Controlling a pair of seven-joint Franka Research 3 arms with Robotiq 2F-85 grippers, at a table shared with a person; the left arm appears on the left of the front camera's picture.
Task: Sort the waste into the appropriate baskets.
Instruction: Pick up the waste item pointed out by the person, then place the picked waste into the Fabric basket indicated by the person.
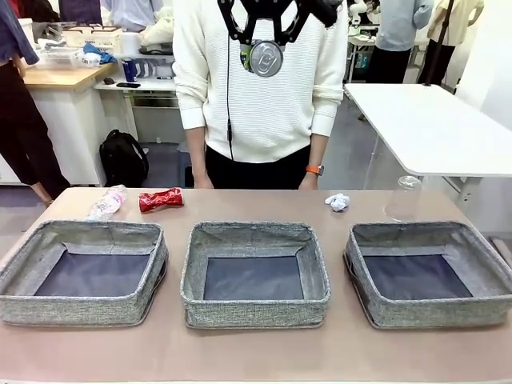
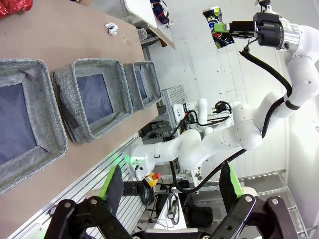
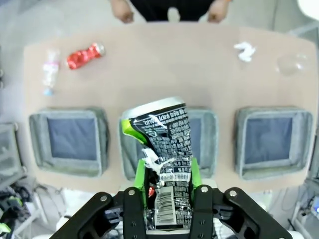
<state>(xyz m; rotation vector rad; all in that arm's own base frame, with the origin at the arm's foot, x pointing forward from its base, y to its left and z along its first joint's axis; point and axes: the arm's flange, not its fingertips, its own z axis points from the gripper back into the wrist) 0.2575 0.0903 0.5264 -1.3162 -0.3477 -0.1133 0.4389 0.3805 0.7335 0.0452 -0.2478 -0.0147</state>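
Your left gripper (image 2: 170, 180) stands wide open, empty. The baskets (image 1: 254, 310) line the near edge of the table (image 1: 256, 352); your right gripper (image 3: 168, 172) clamps the dark can (image 3: 158, 127) high over the middle one. Along the far edge: bottle (image 1: 107, 202) and red can (image 1: 161, 199) near the left corner, paper ball (image 1: 338, 202) and cup (image 1: 406, 198) rightward.

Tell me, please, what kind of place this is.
Probably a robotics lab or workshop: a white robot arm stands beside the table, a cluttered workbench stands at the back, and other people stand near tables farther off.
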